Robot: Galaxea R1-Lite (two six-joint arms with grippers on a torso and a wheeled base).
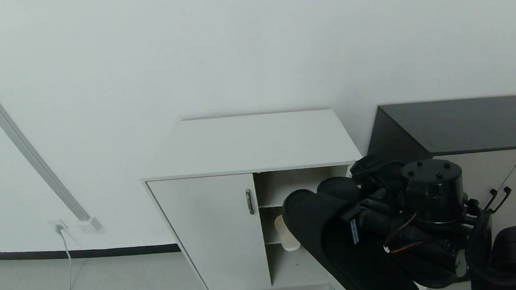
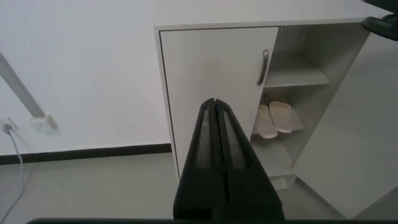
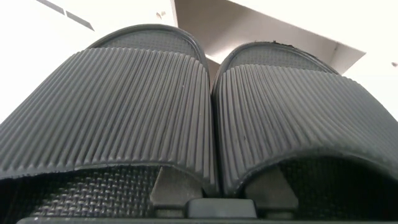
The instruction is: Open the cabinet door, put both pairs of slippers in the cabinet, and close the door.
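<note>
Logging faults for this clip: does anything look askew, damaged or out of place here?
Nothing stands out. The white slippers lie side by side on a shelf in the cabinet, and the right gripper holds the black slippers together.

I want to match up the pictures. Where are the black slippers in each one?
Head view: the black slippers are low and right of the middle, in front of the cabinet's open side.
Left wrist view: a dark shape by the cabinet's top corner may be them; I cannot tell.
Right wrist view: both side by side, very close, straps toward the camera.
Shared landmark: the white cabinet, seemingly what shows behind them there.
</note>
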